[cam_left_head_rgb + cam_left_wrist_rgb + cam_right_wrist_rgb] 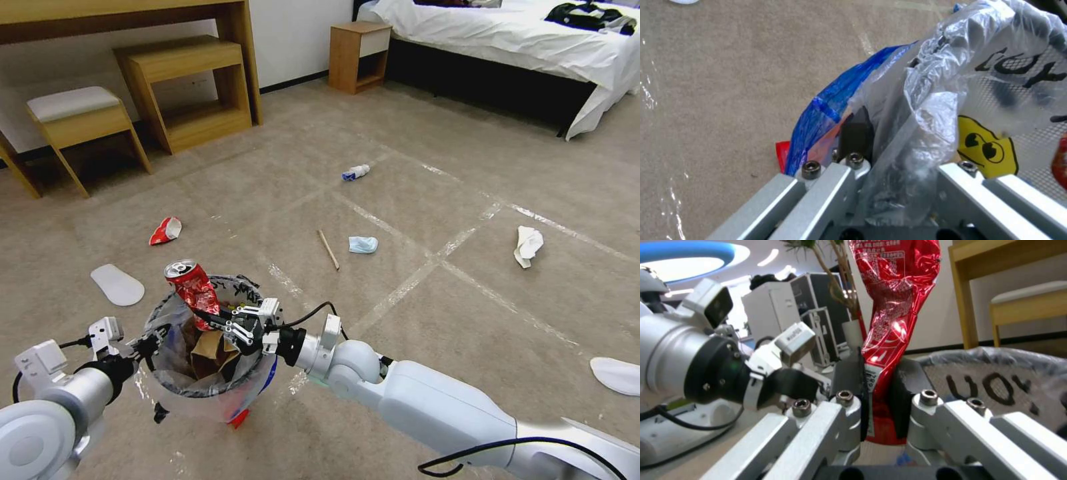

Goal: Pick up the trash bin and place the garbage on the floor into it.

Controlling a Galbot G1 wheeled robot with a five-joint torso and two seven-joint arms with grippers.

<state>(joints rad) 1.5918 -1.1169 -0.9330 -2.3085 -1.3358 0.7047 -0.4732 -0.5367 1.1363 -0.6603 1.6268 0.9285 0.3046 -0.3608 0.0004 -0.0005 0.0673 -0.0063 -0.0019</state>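
Head view: right gripper (pixel 212 319) clamps the crushed red can (pixel 193 285) upright over the small round blue-and-red trash bin (pixel 250 393), probably poised for release; left gripper (pixel 148 345) pinches the bin's clear-bagged rim (pixel 925 110), keeping it off the beige carpet floor (pixel 413 200).

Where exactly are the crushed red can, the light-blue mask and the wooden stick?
Crushed red can (pixel 194 288): head view, on its dented middle, above the bin.
Light-blue mask (pixel 363 245): head view, centre of the crumpled fabric on the carpet.
Wooden stick (pixel 328 249): head view, midway along its length.
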